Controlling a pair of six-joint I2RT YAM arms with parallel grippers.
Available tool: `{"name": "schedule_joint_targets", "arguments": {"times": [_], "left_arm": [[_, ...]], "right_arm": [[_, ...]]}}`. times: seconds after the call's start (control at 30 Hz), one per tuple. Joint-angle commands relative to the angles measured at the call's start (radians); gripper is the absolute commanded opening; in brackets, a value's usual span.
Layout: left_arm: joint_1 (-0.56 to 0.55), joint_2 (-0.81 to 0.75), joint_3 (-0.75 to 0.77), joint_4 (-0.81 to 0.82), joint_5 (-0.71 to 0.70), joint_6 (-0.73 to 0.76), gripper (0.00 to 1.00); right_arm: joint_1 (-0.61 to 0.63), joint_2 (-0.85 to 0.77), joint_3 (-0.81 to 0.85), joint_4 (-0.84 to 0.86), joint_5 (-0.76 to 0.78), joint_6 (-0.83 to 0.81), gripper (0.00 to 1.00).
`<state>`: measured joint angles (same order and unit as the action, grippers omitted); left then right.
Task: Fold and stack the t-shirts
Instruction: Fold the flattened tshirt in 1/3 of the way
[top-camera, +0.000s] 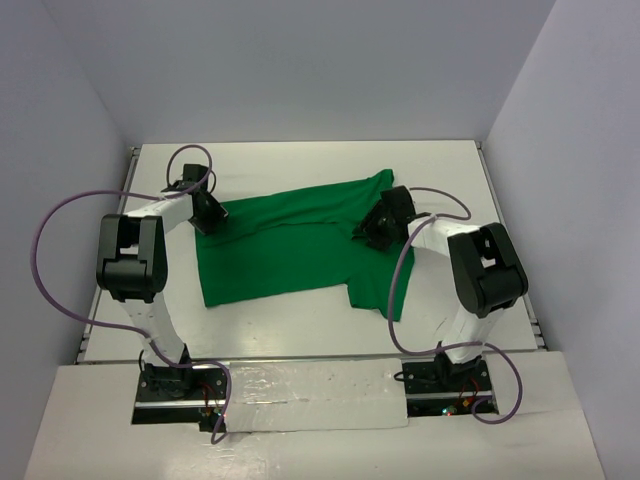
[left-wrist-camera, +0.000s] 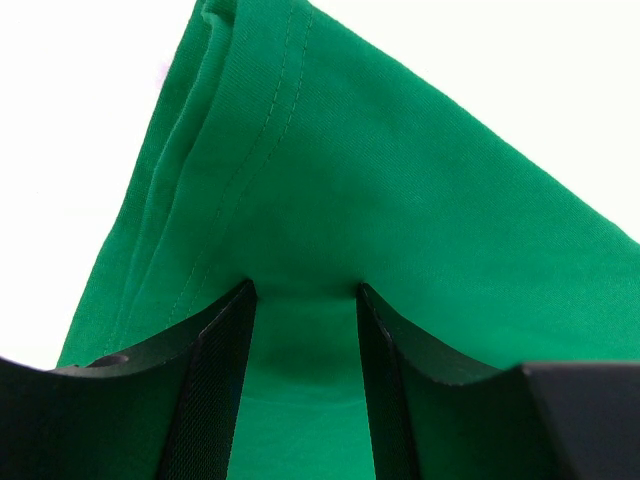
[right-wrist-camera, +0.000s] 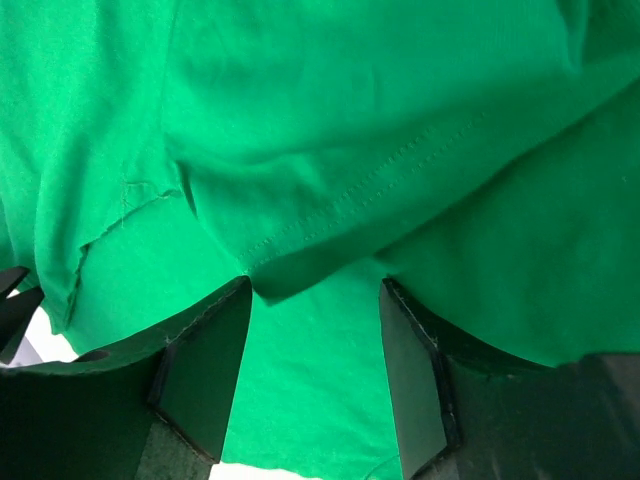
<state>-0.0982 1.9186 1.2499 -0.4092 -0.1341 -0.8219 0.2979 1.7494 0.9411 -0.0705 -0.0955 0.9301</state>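
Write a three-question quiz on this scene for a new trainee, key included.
1. True or false: two t-shirts lie on the table.
2. Where is the right end effector? A. at the right end of the green t-shirt; B. at the far table edge, off the cloth; C. parked by its base.
3. Fill in: in the top view, the left end effector is at the shirt's ____ end.
Key: 1 false (only one); 2 A; 3 left.

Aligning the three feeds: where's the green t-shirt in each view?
Top external: t-shirt spread mid-table, centre of frame.
Left wrist: fills centre and bottom, narrowing toward the top.
Right wrist: covers nearly the whole frame.
Shared landmark: white table beyond its edge, only a sliver in right wrist.
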Motion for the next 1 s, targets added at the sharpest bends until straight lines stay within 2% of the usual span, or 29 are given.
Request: {"name": "schedule_joint_targets", "arguments": {"times": [0.0,0.2,0.4,0.5,0.53,0.63,0.8,0.97], "left_arm": [[-0.005,0.009,0.02,-0.003,0.001,0.016,0.53],[-0.005,0.007,0.019,-0.002,0.002,0.017,0.53],[-0.005,0.007,0.022,-0.006,0.001,0.018,0.53],[-0.005,0.007,0.025,-0.006,0.002,0.02,0.53],[-0.005,0.008,0.023,-0.006,0.002,0.02,0.53],[-0.005,0.007,0.02,-0.003,0.004,0.023,0.53],[-0.005,0.009,0.015,0.0,0.004,0.021,0.53],[-0.006,0.022,0.022,-0.002,0.008,0.021,0.53]], "right_arm": [[0.005,-0.037,-0.018,0.056,-0.027,0.039,0.62],[0.005,0.014,0.031,0.059,-0.008,0.04,0.62],[0.004,0.065,0.088,0.043,0.021,0.03,0.58],[0.006,0.082,0.105,0.038,0.031,0.033,0.47],[0.006,0.084,0.105,0.038,0.031,0.033,0.46],[0.009,0.064,0.096,0.041,0.043,0.024,0.09],[0.07,-0.057,0.033,0.004,0.134,-0.027,0.09],[0.114,-0.105,-0.002,-0.022,0.204,-0.027,0.09]]}}
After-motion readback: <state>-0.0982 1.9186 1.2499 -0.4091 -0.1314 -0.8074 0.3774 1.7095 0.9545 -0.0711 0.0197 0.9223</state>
